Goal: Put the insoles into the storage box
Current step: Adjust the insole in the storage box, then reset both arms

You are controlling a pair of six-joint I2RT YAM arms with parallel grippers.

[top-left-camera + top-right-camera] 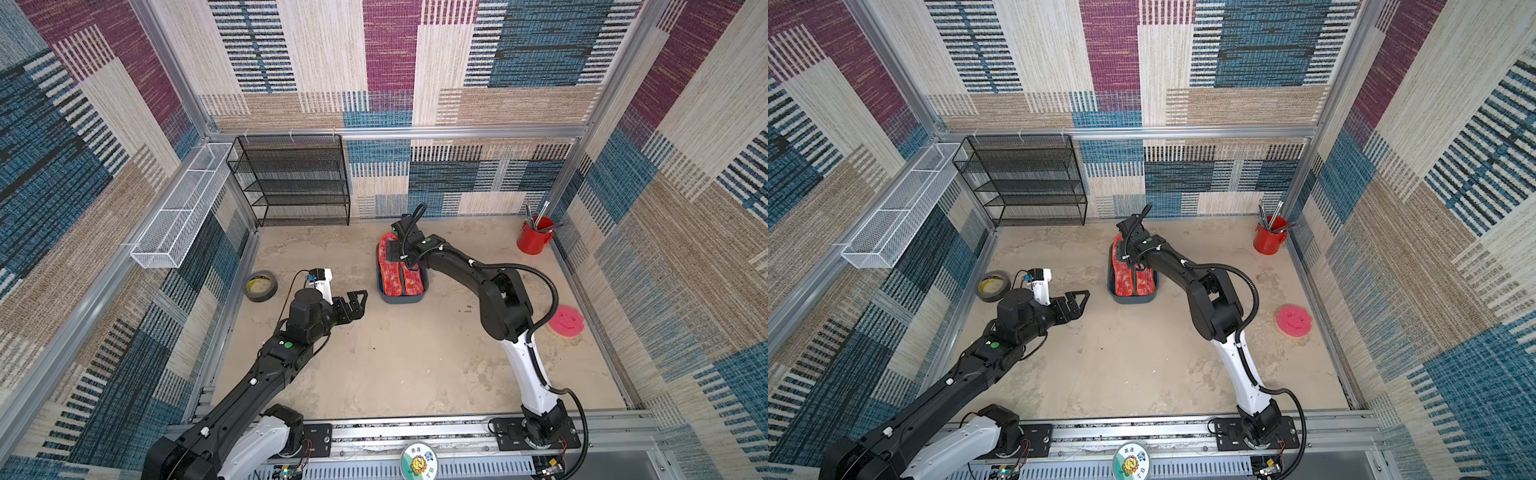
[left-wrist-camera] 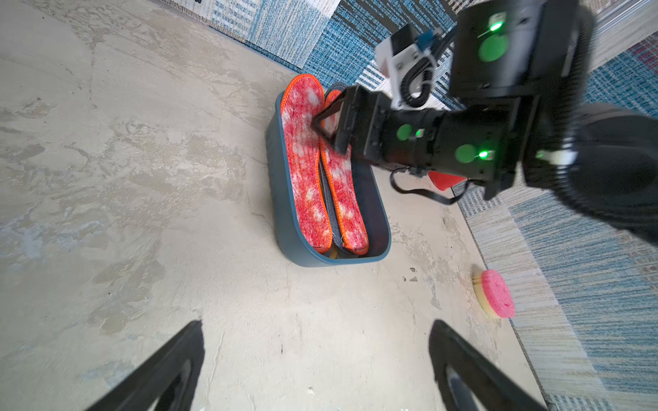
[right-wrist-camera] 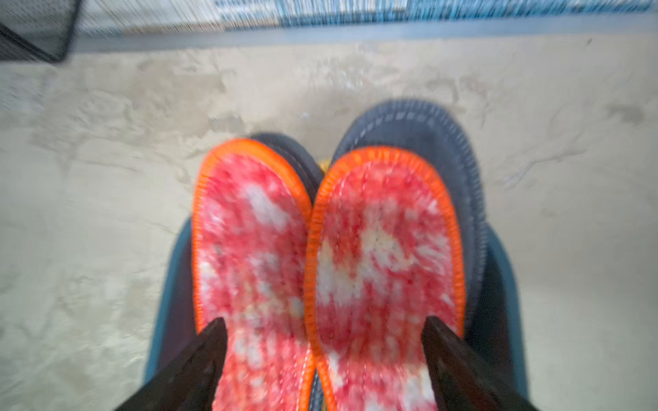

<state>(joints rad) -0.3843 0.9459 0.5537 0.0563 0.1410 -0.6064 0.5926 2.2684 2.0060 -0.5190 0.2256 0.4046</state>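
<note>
Inside dark teal-blue rounded plastic storage box [image 1: 402,297], centre of beige table [image 1: 415,357]: two red-white mottled insoles [image 1: 399,276] with orange edging, side by side atop dark grey insoles [image 3: 427,131]. Above box's far end: right tool [image 3: 322,325], spread wide, gripping nothing. Left of box, well apart: left tool [image 1: 356,302], fully spread, empty.

tops: high, facing down, whole scene | wrists: low, share box [image 2: 281,220]

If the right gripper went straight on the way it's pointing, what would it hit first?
Most likely the red-white mottled insoles lying on top in the storage box; the open right gripper points straight at them. Blur hides how near it is.
</note>
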